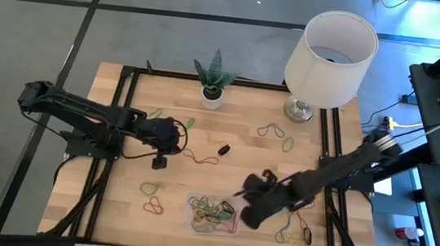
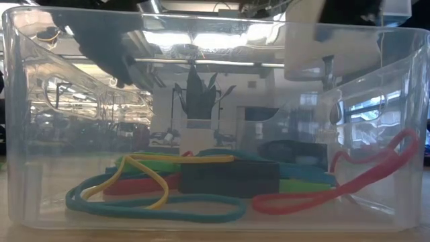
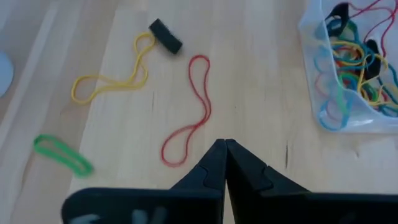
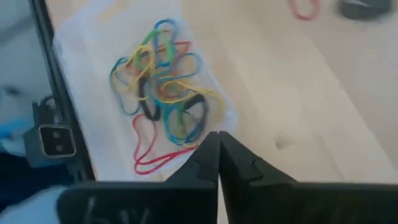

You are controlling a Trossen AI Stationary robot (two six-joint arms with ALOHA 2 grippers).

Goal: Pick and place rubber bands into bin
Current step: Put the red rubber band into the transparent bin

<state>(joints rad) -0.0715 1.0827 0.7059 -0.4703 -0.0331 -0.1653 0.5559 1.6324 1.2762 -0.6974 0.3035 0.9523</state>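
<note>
Right gripper [image 1: 246,217], fingers together and empty, hangs beside the clear bin [image 1: 190,222], which holds many rubber bands [image 1: 212,212]; others lie loose on the table [image 1: 121,203]. Left gripper [image 1: 159,162], also pinched empty, hovers near a red band [image 3: 188,114]: it should open, then descend squarely over one strand

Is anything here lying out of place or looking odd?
Yes: many rubber bands lie loose on the table outside the bin. A red rubber band droops against the bin's wall.
</note>
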